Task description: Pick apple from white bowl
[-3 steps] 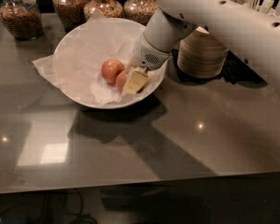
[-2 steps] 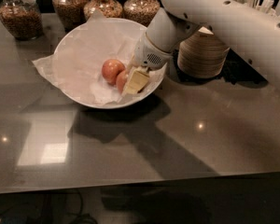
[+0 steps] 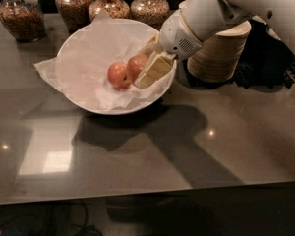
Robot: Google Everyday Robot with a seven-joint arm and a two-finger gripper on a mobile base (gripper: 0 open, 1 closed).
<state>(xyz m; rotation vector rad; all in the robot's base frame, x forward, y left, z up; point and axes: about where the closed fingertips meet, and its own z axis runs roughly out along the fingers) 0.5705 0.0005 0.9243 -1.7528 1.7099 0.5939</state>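
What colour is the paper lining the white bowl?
White paper, best in the camera view; the gripper is inside the white bowl, at the apple.

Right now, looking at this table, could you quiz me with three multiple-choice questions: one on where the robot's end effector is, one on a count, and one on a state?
1. Where is the end effector?
A. Over the stacked bowls
B. Inside the white bowl
C. On the bare table

2. How many apples are in view?
A. One
B. Two
C. Four

3. The glass jars behind the bowl are:
A. Empty
B. Tipped over
C. Upright and filled

Answers:
1 B: it sits within the bowl's right side, against the right apple.
2 B: the right apple is held in the gripper and the left apple lies on the tissue paper.
3 C: each jar stands upright with brownish contents showing through the glass.
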